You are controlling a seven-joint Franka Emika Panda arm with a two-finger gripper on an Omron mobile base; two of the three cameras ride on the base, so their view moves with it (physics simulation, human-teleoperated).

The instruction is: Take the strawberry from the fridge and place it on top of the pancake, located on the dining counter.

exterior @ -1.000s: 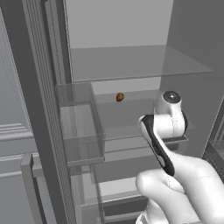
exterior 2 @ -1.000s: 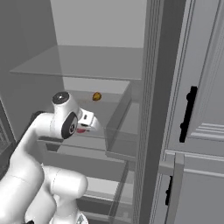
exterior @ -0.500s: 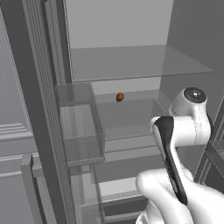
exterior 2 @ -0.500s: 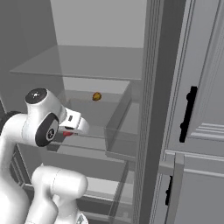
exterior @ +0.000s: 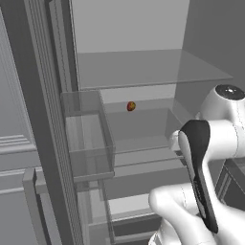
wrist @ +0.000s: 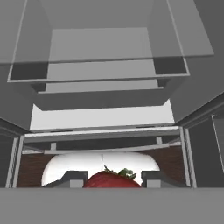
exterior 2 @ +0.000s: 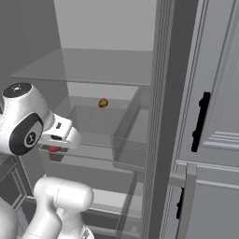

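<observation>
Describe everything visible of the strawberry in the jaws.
The strawberry is glossy red with a small green leafy cap at its top in the hand view; its lower part is cut off there. It sits pinched between the two dark tips of the gripper, jaws shut on it. From the right base view it is a red speck under the hand, before the open fridge.

strawberry (wrist: 111, 180): 1 | small round orange-red fruit (exterior: 130, 106) on the shelf: 1 | fridge (exterior: 43, 95): 1 | black cabinet handles (exterior 2: 200, 121): 2 | white robot arm (exterior: 225, 129): 1

The strawberry (wrist: 113, 179) sits between the pincer (wrist: 113, 178) fingertips, in front of the fridge (exterior: 143, 67).
</observation>
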